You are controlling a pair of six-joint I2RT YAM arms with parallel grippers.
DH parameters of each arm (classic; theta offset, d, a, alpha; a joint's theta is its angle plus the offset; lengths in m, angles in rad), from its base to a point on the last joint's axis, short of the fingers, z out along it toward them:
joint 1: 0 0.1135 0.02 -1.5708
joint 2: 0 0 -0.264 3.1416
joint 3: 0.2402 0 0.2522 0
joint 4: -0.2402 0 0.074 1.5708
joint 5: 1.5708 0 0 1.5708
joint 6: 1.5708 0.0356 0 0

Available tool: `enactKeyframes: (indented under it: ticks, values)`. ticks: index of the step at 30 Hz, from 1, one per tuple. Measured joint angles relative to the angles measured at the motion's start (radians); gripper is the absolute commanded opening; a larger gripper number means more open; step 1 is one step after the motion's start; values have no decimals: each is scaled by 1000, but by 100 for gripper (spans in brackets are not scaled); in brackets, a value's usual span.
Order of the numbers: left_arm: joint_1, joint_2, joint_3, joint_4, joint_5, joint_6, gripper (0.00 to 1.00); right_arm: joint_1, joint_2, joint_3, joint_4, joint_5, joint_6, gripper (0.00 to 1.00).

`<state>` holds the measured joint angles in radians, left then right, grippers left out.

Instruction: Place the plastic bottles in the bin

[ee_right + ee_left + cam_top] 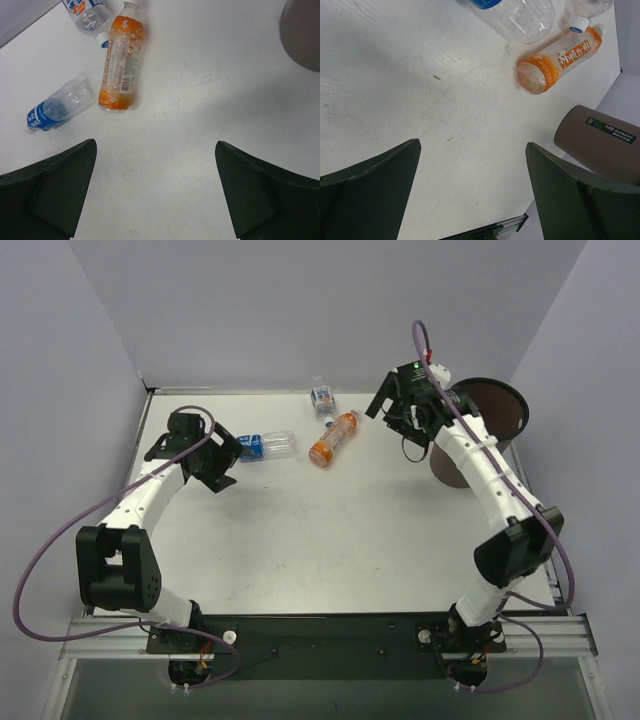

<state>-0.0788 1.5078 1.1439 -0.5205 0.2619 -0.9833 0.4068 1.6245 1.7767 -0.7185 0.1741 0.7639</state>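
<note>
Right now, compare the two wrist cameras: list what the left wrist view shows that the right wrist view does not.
Only the left wrist view: the dark label strip on the brown wall of the bin.
Only the right wrist view: the blue-labelled bottle almost whole, and the barcode on the orange bottle.
Both: the orange bottle lying on the table, part of the white-blue labelled bottle beside it, a piece of the bin, and an open, empty gripper: left gripper, right gripper.

White table (pixel 330 530) between lilac-grey walls (pixel 330 300)
</note>
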Motion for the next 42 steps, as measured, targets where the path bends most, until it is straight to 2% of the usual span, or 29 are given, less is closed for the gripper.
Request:
enactKeyframes:
  ticks: [7, 13, 20, 31, 34, 35, 38, 42]
  values:
    - [3, -37, -14, -12, 5, 10, 97, -6, 286, 86, 76, -52, 111, 98]
    - [10, -210, -98, -36, 45, 78, 97, -27, 491, 238, 139, -114, 156, 98]
    - [15, -389, -222, -57, 97, 136, 97, -49, 649, 349, 216, -179, 159, 98]
    - [28, -376, -211, -68, 108, 175, 97, -47, 843, 417, 304, -243, 132, 95]
    - [28, -375, -205, -72, 108, 177, 97, -46, 865, 417, 317, -250, 127, 85]
    - [28, -375, -202, -76, 107, 177, 98, -45, 869, 417, 317, -249, 126, 76]
    - [29, -375, -192, -82, 105, 180, 97, -40, 876, 417, 318, -246, 127, 59]
    - [28, -366, -187, -82, 107, 180, 97, -36, 875, 416, 320, -229, 115, 49]
